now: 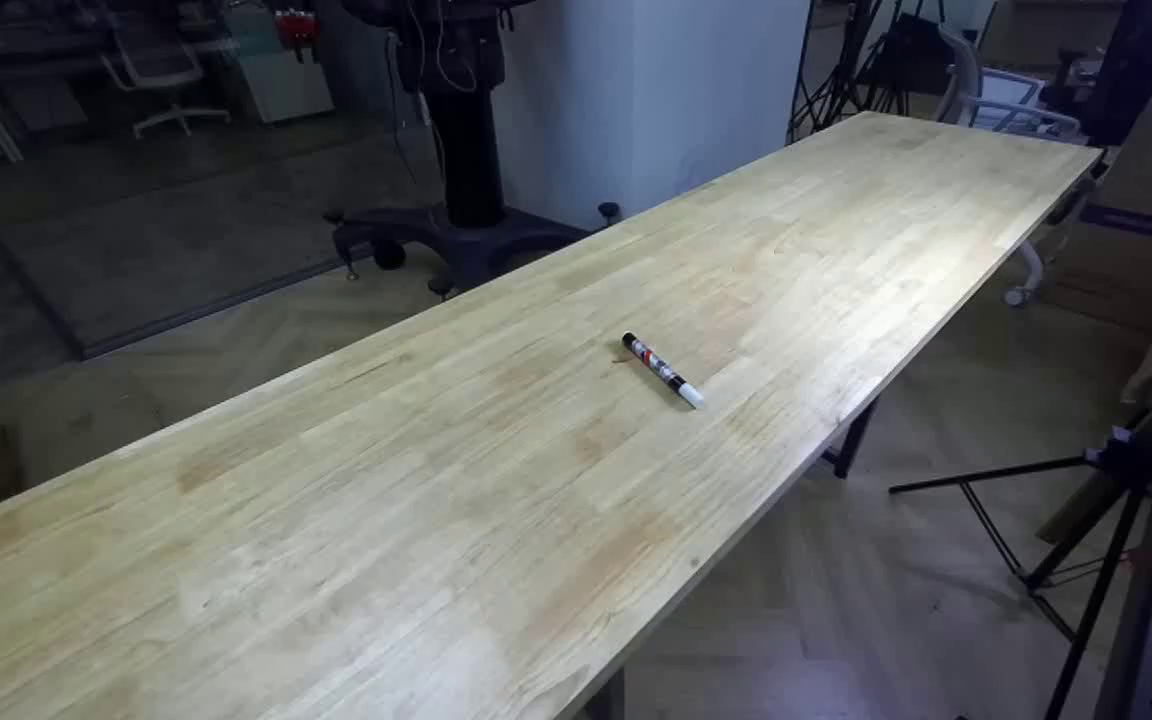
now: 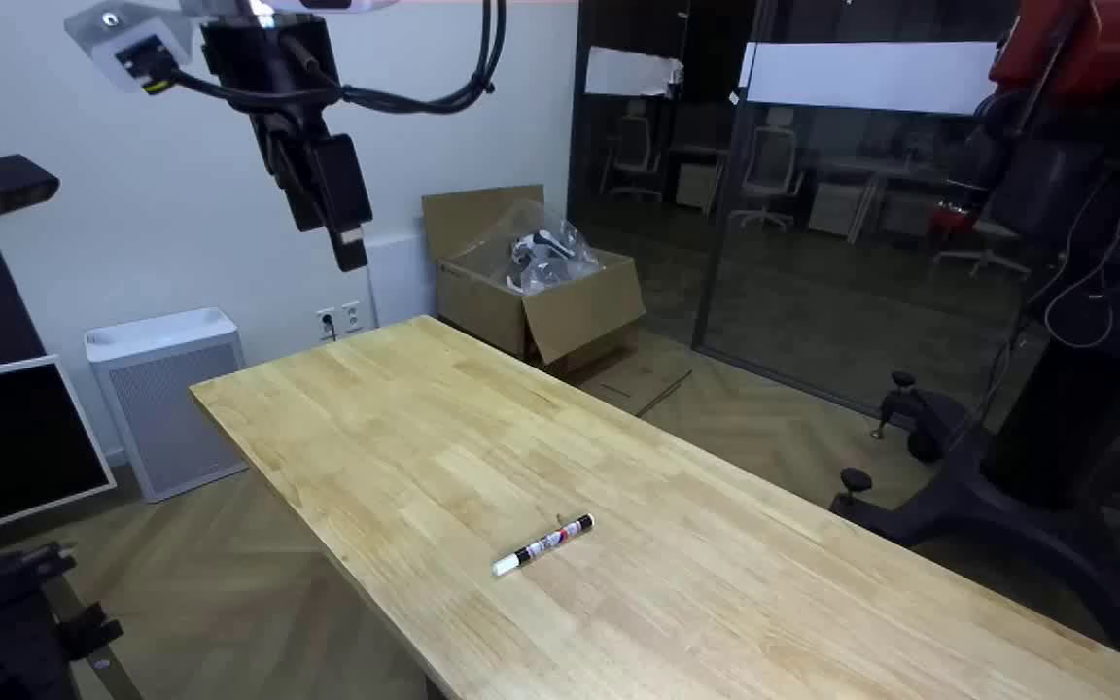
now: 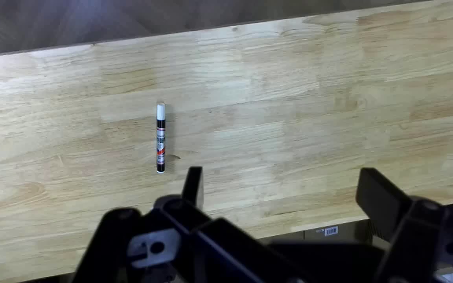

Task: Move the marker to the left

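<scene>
End effector (image 3: 281, 179) — marker (image 3: 161, 145) on table (image 2: 375, 418), cardboard box (image 2: 477, 306) near table's corner.

In an ext. view I see the table (image 1: 536, 430) lit bright, w/ glare toward its far end & a washed-out patch up close. Bg behind the glass wall (image 2: 813, 311) is v. dim in both ext. views. Wrist view gives me a faint shadow just beside the marker (image 3: 161, 145); the gripper (image 3: 281, 184) shows near-black, lower parts a bit blurry.

2 black jaws, black cables (image 2: 424, 103), silver bracket (image 3: 169, 243).
</scene>
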Controlling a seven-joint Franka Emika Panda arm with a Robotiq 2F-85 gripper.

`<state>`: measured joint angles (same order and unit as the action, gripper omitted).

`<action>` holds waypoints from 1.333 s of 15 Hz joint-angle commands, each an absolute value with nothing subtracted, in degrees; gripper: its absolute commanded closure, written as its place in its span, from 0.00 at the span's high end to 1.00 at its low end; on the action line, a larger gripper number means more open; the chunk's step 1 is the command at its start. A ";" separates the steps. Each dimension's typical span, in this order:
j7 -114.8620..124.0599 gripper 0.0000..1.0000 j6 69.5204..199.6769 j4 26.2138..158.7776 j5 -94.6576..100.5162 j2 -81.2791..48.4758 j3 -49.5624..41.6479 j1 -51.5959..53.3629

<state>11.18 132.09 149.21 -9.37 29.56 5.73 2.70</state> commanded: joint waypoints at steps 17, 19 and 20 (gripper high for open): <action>8.99 1.00 133.24 146.83 -8.32 24.85 4.35 2.26; 8.03 1.00 135.07 144.75 -6.15 19.69 3.95 0.75; 7.57 1.00 135.97 143.61 -4.74 16.78 3.70 -0.01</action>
